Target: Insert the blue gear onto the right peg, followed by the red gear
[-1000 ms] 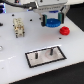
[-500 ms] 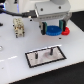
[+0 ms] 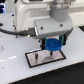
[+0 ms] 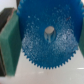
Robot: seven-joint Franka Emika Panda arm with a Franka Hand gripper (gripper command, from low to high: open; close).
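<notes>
My gripper point(image 3: 53, 43) is shut on the blue gear point(image 3: 53, 46), a wide flat toothed disc, and holds it just above the exterior view's right end of the black plate point(image 3: 37, 62). In the wrist view the blue gear point(image 4: 35, 47) fills the picture between my green finger pads point(image 4: 8, 44). A pale grey round shape point(image 4: 48, 33) shows in its centre hole; I cannot tell whether it is the right peg. One thin pin point(image 3: 36, 56) stands on the plate's other end. The right peg is only partly hidden under the gear. The red gear is not in view.
The plate lies on a white table point(image 3: 15, 70). The arm's white body point(image 3: 35, 15) fills the upper part of the exterior view, with dark cables point(image 3: 10, 29) at the exterior view's left.
The gripper has come down and towards the plate with the blue gear. The red gear, seen earlier at the exterior view's right, no longer shows.
</notes>
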